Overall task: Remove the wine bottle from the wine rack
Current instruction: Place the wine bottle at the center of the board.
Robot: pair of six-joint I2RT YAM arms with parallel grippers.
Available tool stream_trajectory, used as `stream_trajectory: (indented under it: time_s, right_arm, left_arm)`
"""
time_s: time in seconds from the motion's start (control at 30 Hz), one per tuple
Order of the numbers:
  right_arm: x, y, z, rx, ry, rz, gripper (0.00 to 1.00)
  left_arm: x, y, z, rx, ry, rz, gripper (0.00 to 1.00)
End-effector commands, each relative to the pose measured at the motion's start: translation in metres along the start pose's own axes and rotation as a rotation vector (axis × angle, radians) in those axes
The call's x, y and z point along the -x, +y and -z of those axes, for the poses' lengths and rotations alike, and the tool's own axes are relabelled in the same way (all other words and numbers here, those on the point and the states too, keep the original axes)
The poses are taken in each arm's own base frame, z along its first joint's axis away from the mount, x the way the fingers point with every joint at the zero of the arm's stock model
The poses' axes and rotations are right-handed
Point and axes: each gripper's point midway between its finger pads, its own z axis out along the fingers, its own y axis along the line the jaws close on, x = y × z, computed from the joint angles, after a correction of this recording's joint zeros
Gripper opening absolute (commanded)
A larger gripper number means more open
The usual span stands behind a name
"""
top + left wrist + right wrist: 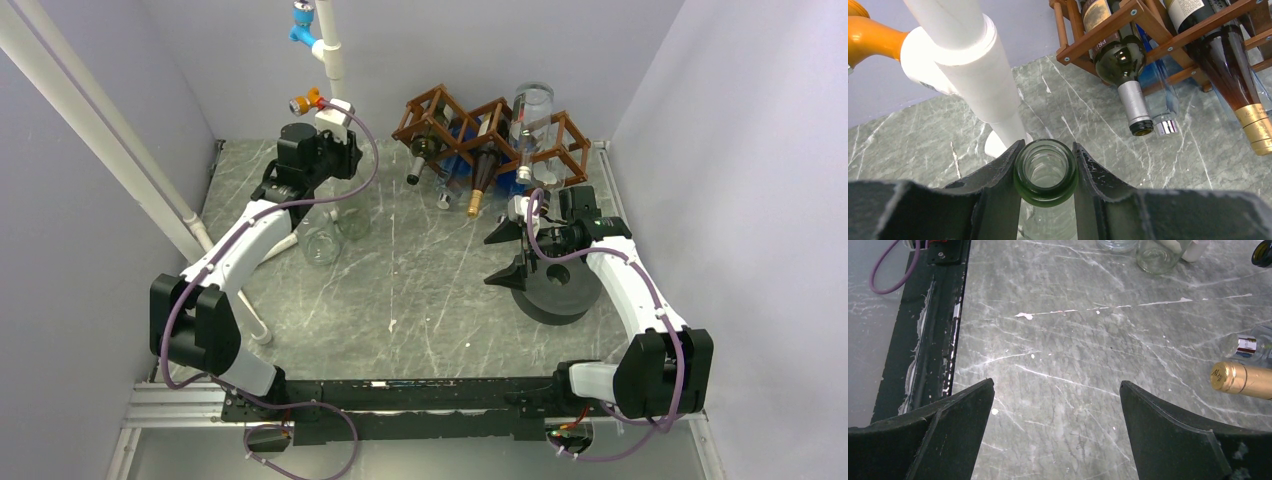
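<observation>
My left gripper (1048,146) is shut on the neck of a clear wine bottle with a green rim (1045,172); its open mouth faces the wrist camera and its body hangs below. In the top view this gripper (347,168) is at the back left, beside a white pipe and well left of the brown wooden wine rack (490,125). The rack (1108,30) holds a dark bottle with a silver neck (1122,60) and a gold-foiled one (1243,90). My right gripper (498,257) is open, with only marble table between its fingers (1057,385).
A white pipe (973,65) stands just behind the held bottle. A clear glass jar (320,245) stands on the table by the left arm. A black round block (555,290) lies under the right arm. Bottle necks (1238,377) stick out of the rack towards the table. Grey walls close in three sides.
</observation>
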Motion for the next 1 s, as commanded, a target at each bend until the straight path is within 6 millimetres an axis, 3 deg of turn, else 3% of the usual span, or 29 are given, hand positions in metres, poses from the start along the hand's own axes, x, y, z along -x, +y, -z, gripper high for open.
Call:
stream_trajectory:
  time_s: [0.0,0.4,0.97]
  right_arm:
    - [0.013,0.002,0.0,0.012,-0.056,0.064,1.0]
    - [0.013,0.002,0.0,0.012,-0.055,0.064,1.0]
    - [0.014,0.002,0.001,0.013,-0.058,0.068,1.0]
  left_arm:
    - [0.116,0.004,0.038,0.02,-0.34,-0.05,0.0]
    - [0.133,0.003,0.048,0.003,-0.373,-0.064,0.0]
    - [0.155,0.039,0.071,0.113,-0.417,-0.054,0.0]
